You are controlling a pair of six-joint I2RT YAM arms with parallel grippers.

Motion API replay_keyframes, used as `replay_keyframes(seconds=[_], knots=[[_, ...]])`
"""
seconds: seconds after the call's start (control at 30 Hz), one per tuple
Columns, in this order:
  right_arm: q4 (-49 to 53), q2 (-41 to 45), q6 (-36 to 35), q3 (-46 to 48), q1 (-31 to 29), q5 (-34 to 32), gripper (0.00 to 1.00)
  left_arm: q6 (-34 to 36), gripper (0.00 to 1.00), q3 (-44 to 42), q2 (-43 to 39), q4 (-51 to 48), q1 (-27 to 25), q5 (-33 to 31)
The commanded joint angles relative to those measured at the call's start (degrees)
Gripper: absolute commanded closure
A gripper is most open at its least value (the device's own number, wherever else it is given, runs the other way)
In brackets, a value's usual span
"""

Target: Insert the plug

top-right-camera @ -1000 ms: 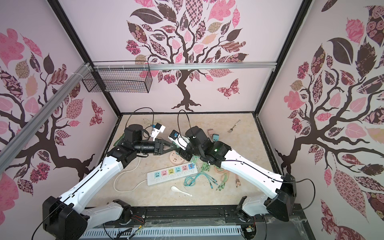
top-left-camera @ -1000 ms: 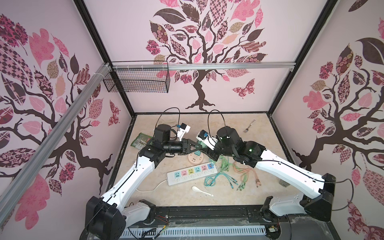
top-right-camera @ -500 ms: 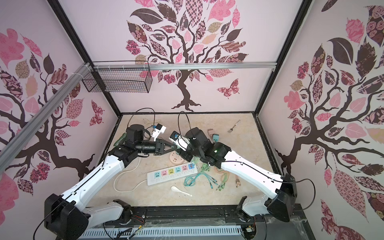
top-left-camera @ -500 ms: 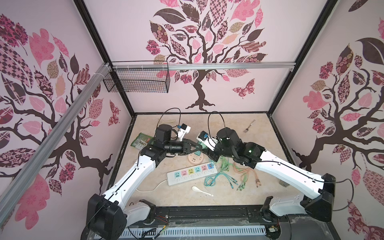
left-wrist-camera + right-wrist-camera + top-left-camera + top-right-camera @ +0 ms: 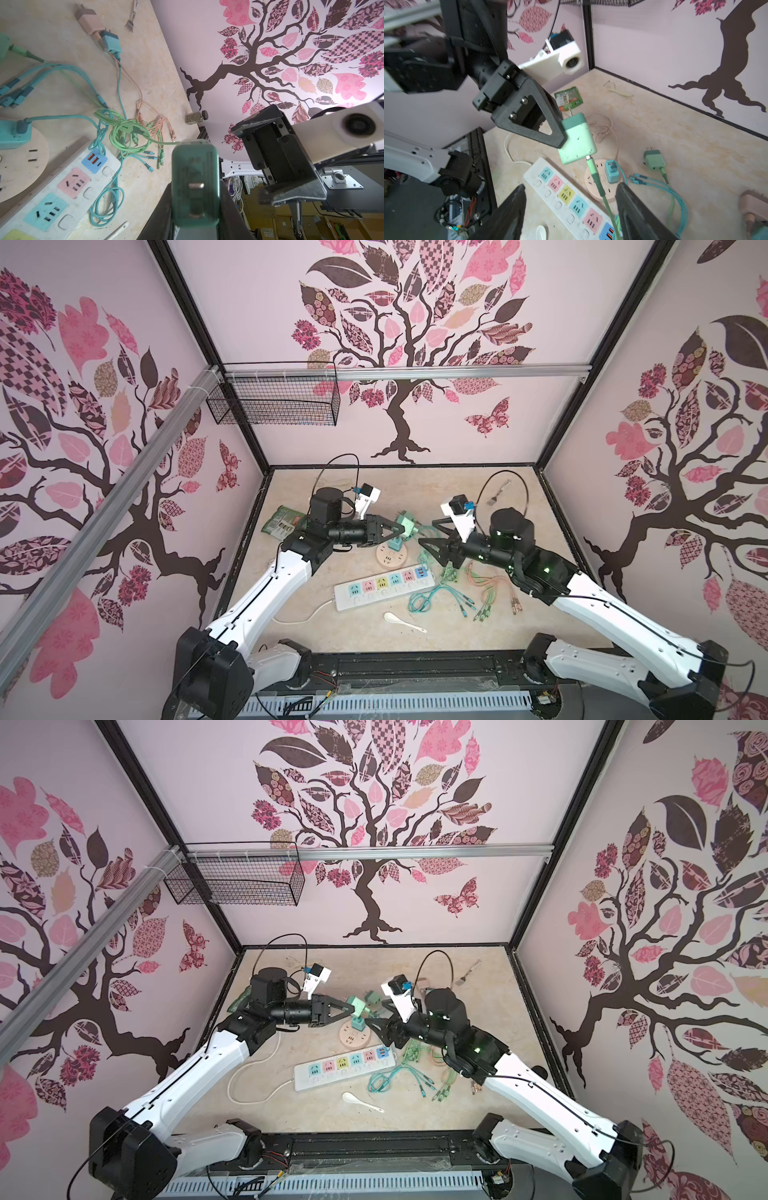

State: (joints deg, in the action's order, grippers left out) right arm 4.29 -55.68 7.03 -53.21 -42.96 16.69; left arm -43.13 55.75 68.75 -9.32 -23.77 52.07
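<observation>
The mint green plug (image 5: 403, 526) (image 5: 358, 1007) hangs in the air above the round wooden socket board (image 5: 388, 559), with my left gripper (image 5: 395, 529) (image 5: 560, 135) shut on it. In the left wrist view its two metal prongs face the camera on the plug (image 5: 195, 166). A green cable (image 5: 598, 182) hangs from the plug (image 5: 578, 141) and runs down clear of the jaws of my right gripper (image 5: 570, 187) (image 5: 426, 547), which is open and holds nothing, just right of the plug. The white power strip (image 5: 386, 585) (image 5: 554, 184) lies below.
A blue plug (image 5: 611, 171) sits in the round board. Another green plug (image 5: 654, 160) lies on the table. Tangled cables (image 5: 457, 593), a white spoon (image 5: 403, 619), a green packet (image 5: 282, 522), a fork (image 5: 498, 493) and a small jar (image 5: 195, 117) lie around.
My right gripper has opened and drawn back a little to the right, away from the plug. The left gripper keeps its grip and has barely moved.
</observation>
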Motion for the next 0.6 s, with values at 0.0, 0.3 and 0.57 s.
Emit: replay_keyframes(seconds=[0.0,0.3,0.57], knots=[[-11.7,1.6,10.9,2.6,-0.2,8.9,0.27,-3.4,1.0,-3.9,-3.1,13.5,0.1,-0.2],[-40.4,-1.5,31.5,11.1,-0.1,14.9,0.33,-5.6,1.0,-9.5,-7.2,32.2,-1.0,-3.8],[-52.2,-5.3,38.0,12.2,-0.1,15.1,0.39,-7.0,1.0,-12.9,-9.2,41.4,-2.3,-4.3]])
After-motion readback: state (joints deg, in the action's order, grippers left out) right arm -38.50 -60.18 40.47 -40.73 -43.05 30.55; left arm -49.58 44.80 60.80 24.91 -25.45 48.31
